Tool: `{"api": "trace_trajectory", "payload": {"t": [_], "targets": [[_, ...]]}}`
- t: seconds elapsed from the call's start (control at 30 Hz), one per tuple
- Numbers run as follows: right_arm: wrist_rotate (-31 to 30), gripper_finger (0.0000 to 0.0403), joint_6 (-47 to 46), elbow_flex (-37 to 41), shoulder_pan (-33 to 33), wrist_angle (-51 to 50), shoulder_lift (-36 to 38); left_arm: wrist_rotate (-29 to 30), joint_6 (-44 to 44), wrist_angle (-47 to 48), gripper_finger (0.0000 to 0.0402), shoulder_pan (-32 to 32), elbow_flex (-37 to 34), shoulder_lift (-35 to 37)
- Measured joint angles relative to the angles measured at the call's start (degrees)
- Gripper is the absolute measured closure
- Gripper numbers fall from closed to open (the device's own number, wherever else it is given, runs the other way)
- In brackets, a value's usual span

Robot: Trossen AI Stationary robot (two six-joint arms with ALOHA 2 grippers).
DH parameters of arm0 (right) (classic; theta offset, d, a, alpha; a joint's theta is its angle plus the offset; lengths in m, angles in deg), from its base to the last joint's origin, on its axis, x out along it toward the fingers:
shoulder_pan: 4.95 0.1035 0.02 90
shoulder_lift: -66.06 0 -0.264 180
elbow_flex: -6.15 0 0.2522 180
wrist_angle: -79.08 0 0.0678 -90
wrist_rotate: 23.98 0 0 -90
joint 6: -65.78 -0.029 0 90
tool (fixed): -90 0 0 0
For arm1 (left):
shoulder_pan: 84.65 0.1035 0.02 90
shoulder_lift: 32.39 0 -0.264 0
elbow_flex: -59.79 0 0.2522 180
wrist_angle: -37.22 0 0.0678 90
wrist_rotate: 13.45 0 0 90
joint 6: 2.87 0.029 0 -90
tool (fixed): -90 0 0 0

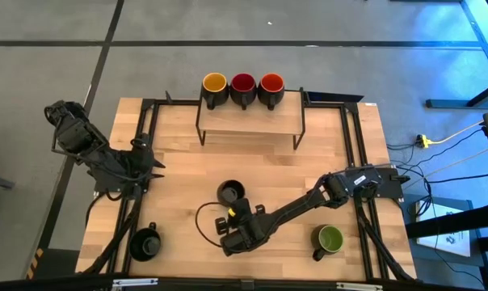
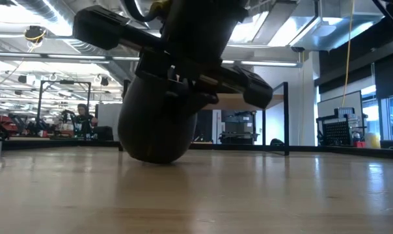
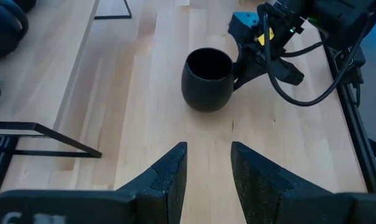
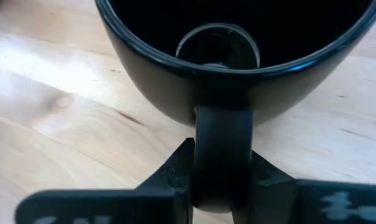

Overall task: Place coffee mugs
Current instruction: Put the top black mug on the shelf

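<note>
**Right gripper pinches the black mug by its handle**

While the left arm waits well off to one side, the right gripper sits low over the table with its two fingers pressed against either side of the handle of a black-inside mug. The right wrist view shows the handle upright between the fingertips, with the mug's bowl just ahead of them and its base apparently on the wood. In the low view the mug looks slightly tipped, though the angle is too poor to say whether it has left the surface.

The left gripper hangs with its fingers apart around nothing, the same mug some way ahead of it.

Three mugs, yellow, red and orange-red inside, stand in a row on the wooden shelf, well beyond the right gripper. A green-inside mug sits on the table beside the right arm, and a second black one lies off toward the left arm's side.

The mug is probably glazed ceramic: rigid, fairly heavy for its size, smooth and breakable. A pinch on the handle is a sound hold, but the bowl hangs off-centre, so it may swing or slip round the fingers when lifted. A firm squeeze low on the handle and a gentle set-down would suit it.
</note>
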Motion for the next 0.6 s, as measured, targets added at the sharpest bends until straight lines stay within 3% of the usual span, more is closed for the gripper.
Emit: {"api": "trace_trajectory", "payload": {"t": [0.6], "targets": [[-1.10,0.0357,3.29,0.00,0.66,0.45,-0.02,-0.21,-0.08,-0.02,0.0282,0.00,0.00,0.00]]}}
